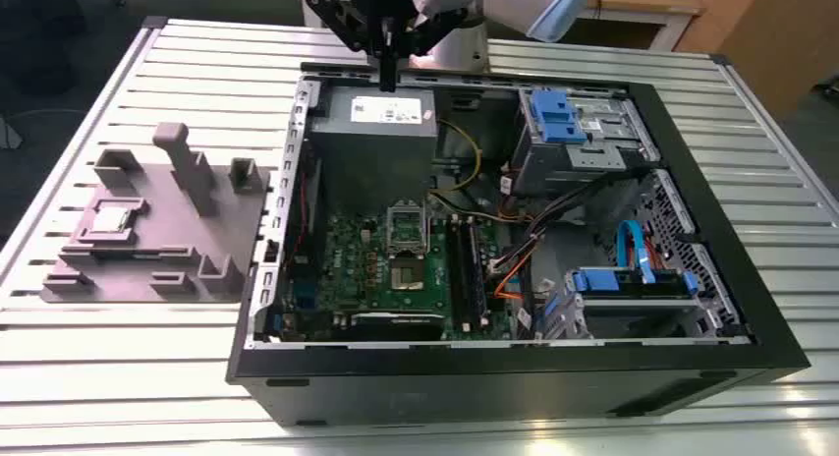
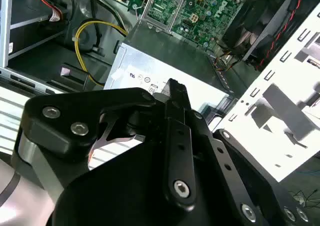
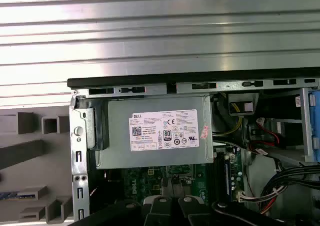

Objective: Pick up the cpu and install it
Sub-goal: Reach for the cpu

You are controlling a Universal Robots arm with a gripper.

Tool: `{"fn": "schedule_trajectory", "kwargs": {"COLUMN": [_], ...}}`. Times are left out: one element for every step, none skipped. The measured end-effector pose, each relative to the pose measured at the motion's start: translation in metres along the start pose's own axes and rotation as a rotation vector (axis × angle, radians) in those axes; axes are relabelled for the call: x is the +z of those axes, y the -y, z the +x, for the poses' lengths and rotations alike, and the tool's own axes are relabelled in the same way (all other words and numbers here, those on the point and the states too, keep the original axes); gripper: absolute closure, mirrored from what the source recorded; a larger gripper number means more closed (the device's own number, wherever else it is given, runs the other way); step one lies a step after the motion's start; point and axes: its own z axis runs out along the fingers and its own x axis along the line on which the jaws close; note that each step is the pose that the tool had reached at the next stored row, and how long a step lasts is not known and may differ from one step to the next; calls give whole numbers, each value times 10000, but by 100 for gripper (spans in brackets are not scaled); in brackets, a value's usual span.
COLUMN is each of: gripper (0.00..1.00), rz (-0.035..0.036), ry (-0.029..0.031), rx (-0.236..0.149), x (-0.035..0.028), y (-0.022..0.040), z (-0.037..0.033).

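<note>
Gripper (image 1: 388, 85): fingers pressed together, holding nothing, over the power supply (image 1: 377, 134).
Cpu (image 1: 113, 218): lying on the grey holder (image 1: 177, 235), well apart from the gripper.

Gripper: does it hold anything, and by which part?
Nothing. The gripper hangs above the power supply; the cpu lies on the grey fixture.

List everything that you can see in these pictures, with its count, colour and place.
cpu: one, silver-grey, lying in the fixture at the exterior view's left
fixture: one, grey-mauve, on the table beside the case
computer case: one, black, open, mid table
power supply: one, grey with white label, inside the case
motherboard: one, green, inside the case
drive brackets: two, blue, inside the case, towards the exterior view's right
table: one, slatted metal
gripper: one, black, shut, above the power supply
</note>
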Motion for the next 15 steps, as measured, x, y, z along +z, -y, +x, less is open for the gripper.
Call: {"fn": "schedule_trajectory", "kwargs": {"gripper": [90, 90, 90, 90, 90, 90, 90, 90, 90, 90, 90, 90, 90, 90, 90], "rz": [0, 0, 0, 0, 0, 0, 0, -1, 0, -1, -1, 0, 0, 0, 0], "ry": [0, 0, 0, 0, 1, 0, 0, 0, 0, 1, 0, 0, 0, 0, 0], "rx": [0, 0, 0, 0, 0, 2, 1, 0, 1, 0, 0, 0, -2, 0, 0], "x": [0, 0, 0, 0, 1, 0, 0, 1, 0, 1, 0, 0, 0, 0, 0], "y": [0, 0, 0, 1, 1, 1, 1, 1, 2, 2, 2, 2, 2, 3, 3], "z": [0, 0, 7, 7, 8, 13, 14, 17, 22, 27, 31, 33, 33, 35, 36]}}
